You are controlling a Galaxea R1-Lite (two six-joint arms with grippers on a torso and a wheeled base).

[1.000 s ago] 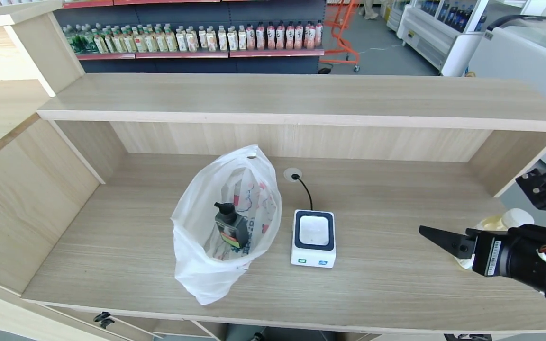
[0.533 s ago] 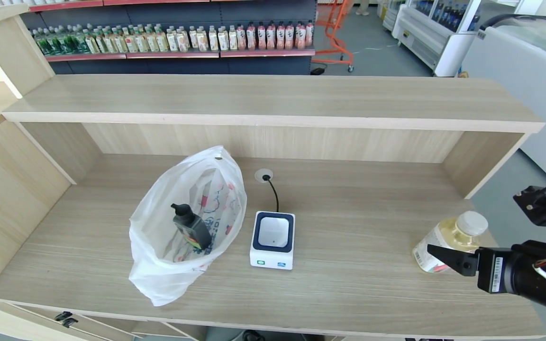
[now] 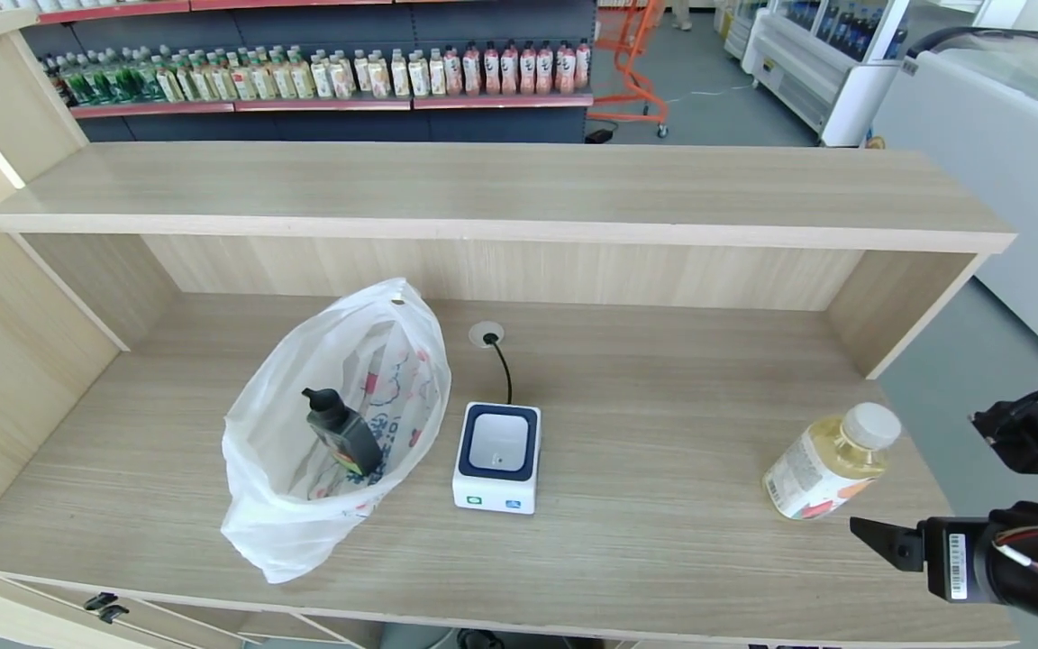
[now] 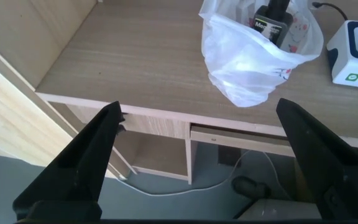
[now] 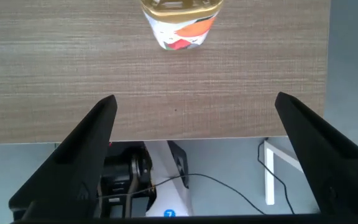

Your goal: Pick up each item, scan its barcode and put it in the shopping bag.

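At the right end of the pale wood-grain bench (image 3: pixel 663 505): one clear plastic bottle of yellow liquid, white cap, printed label (image 3: pixel 830 461), standing free near the end and the front edge.

Right claw (image 5: pixel 194 102): jaws wide apart, empty, poised off the front edge with the bottle just beyond it.

Left claw (image 4: pixel 199 106): jaws wide apart, empty, hanging off the front edge near the bag.

Hazards, as judged:
- A finger clipping the round body would likely topple the bottle, and it could roll off the end.
- A smooth wall may slip in a shallow grip.
- Barcode position cannot be told, so a turn at the scanner may be needed.

Surroundings:
- White box scanner with dark blue frame (image 3: pixel 496 455), black cable (image 3: pixel 501 365) behind it, standing between bottle and bag, so the carry must clear it.
- Translucent white plastic shopping bag (image 3: pixel 330 433), mouth slack, just left of the scanner.
- Dark bottle with black cap (image 3: pixel 341 435) inside, leaning, taking up room.
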